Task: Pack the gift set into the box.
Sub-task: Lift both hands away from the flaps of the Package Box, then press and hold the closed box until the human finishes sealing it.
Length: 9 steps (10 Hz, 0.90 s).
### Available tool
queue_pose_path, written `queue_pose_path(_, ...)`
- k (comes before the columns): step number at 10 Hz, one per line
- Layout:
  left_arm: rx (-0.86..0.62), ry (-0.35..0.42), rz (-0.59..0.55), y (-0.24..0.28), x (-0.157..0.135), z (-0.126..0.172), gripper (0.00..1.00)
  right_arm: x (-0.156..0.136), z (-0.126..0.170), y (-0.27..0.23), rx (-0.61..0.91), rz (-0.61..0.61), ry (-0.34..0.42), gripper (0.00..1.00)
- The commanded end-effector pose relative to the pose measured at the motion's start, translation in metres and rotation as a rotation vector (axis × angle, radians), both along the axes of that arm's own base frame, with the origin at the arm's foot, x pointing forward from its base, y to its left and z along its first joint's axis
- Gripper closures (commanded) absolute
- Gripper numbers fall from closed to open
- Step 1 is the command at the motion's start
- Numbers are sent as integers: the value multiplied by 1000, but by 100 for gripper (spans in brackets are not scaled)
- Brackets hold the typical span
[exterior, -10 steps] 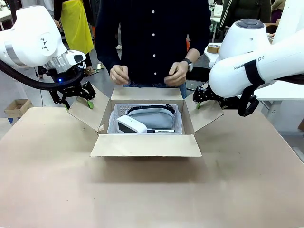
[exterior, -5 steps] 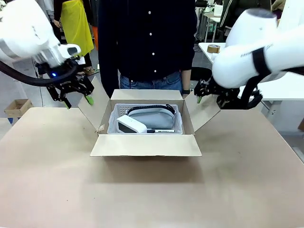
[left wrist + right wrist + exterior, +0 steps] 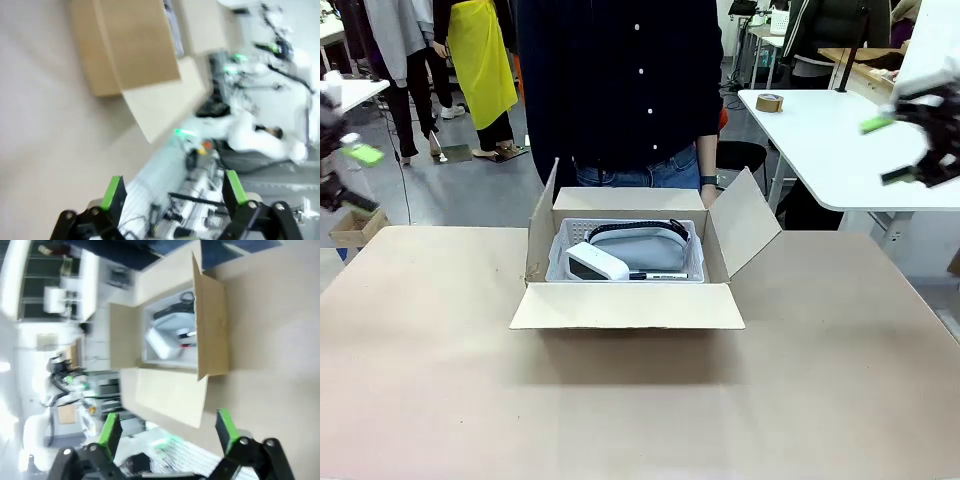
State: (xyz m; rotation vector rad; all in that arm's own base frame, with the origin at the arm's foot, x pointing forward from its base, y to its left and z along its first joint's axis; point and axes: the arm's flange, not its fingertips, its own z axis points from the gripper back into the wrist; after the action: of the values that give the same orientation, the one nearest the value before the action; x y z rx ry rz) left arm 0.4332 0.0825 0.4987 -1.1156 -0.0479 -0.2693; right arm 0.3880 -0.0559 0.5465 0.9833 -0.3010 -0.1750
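Before me: a wide table [image 3: 420, 400] under a plain beige covering. Beyond it on my right, a white table [image 3: 820, 150] bearing a roll of tape [image 3: 770, 102]. On my left, grey floor [image 3: 470, 195] with a small cardboard box [image 3: 355, 226], and another white tabletop [image 3: 345, 92] behind.

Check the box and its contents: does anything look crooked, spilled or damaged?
Nothing spilled or damaged. The basket sits square inside the box; only the white flat item lies askew at its near-left corner, beside the grey pouch.

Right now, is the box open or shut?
Open: flaps of the box stand open; the basket and pouch show inside.
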Motion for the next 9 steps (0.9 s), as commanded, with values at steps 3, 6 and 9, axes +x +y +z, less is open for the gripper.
queue_pose_path(3, -159, 41, 1, 32, 0, -39, 0, -11, -35, -44, 161, -38, 27, 0)
queue_pose_path(6, -159, 41, 1, 32, 0, -39, 0, -11, -35, -44, 161, -38, 27, 0)
queue_pose_path(9, -159, 41, 1, 32, 0, -39, 0, -11, -35, -44, 161, -38, 27, 0)
